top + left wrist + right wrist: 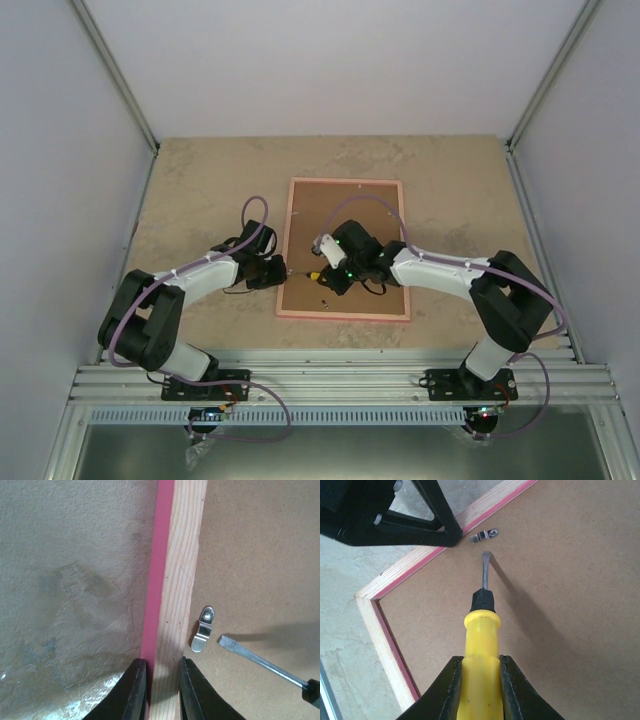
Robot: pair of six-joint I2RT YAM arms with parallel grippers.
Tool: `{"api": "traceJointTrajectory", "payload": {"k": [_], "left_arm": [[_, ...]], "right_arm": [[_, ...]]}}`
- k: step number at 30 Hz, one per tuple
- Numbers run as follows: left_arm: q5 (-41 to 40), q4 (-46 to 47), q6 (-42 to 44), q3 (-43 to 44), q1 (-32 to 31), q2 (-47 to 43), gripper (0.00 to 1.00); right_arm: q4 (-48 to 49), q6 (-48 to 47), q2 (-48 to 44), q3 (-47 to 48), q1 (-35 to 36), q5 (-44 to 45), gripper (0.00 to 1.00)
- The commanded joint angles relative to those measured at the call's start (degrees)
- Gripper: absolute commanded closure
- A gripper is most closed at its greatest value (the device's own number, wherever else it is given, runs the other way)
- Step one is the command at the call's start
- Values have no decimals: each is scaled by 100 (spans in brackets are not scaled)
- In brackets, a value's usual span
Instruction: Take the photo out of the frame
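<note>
The pink frame (296,222) lies face down mid-table, its brown fibreboard back (345,215) up. The photo is hidden under that back. My left gripper (162,680) is shut on the frame's left rail (180,580), one finger on the pink outer edge and one on the inner wood side. My right gripper (481,680) is shut on a yellow-handled screwdriver (481,630). Its flat tip (485,556) hovers just short of a small metal retaining clip (202,630), which also shows in the right wrist view (484,535) by the left rail.
The beige stone-look tabletop (200,190) surrounds the frame. Grey walls close the left, right and back sides. The left arm's gripper body (395,515) sits close to the screwdriver tip.
</note>
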Motion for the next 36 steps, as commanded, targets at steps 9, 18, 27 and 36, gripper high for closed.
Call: {"api": "traceJointTrajectory", "payload": {"k": [9, 18, 27, 36], "left_arm": [[-163, 32, -189, -9, 32, -124, 93], [-123, 62, -184, -16, 32, -120, 93], [-111, 94, -184, -19, 32, -106, 93], [-141, 72, -183, -26, 32, -130, 93]], "right_arm": [[333, 162, -197, -31, -18, -255, 100], [379, 197, 170, 299, -17, -249, 99], [151, 165, 432, 466, -10, -213, 100], [-225, 27, 460, 508, 8, 2, 100]]}}
